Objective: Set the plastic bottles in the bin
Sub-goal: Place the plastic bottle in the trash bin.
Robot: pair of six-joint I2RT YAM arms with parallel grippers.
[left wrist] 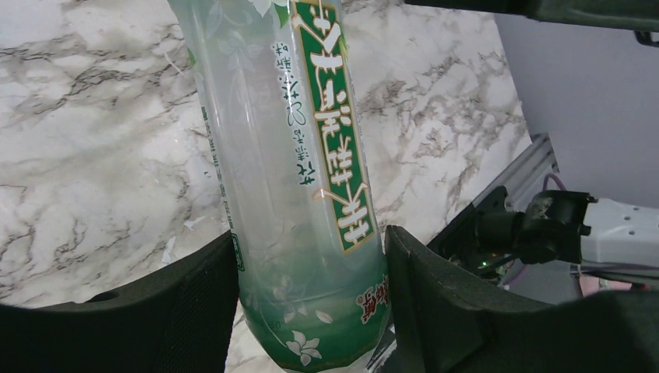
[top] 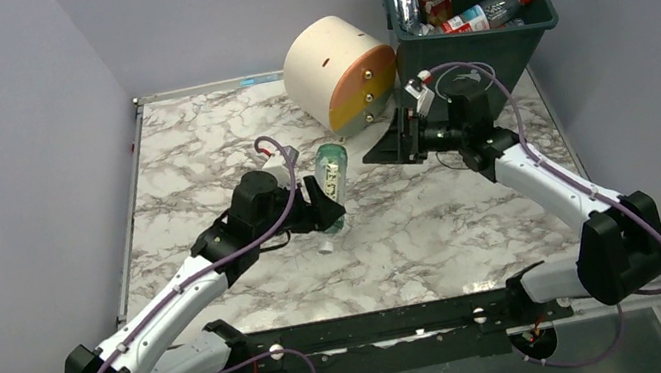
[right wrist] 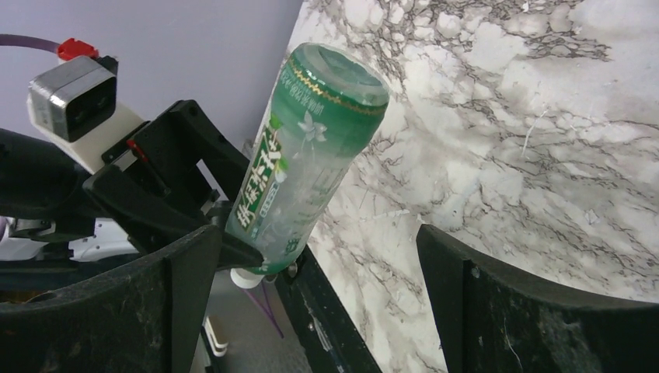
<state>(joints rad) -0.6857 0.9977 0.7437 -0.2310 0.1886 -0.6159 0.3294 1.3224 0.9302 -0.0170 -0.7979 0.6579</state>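
Observation:
A clear plastic bottle with a green label (top: pixel 334 174) (left wrist: pixel 295 155) is held near its neck end by my left gripper (top: pixel 329 215) (left wrist: pixel 311 252), whose black fingers (left wrist: pixel 443 299) press on both sides. In the right wrist view the bottle (right wrist: pixel 311 155) tilts with its base raised over the marble and its white cap low. My right gripper (top: pixel 400 141) (right wrist: pixel 319 245) stands open and holds nothing, in front of the dark green bin (top: pixel 487 57). Several other plastic bottles (top: pixel 481 16) lie inside the bin.
A cream-and-orange round drawer unit (top: pixel 336 72) lies against the bin's left side, close to my right gripper. The marble table (top: pixel 200 158) has grey walls on its left, back and right. A black rail (top: pixel 380 325) runs along its near edge.

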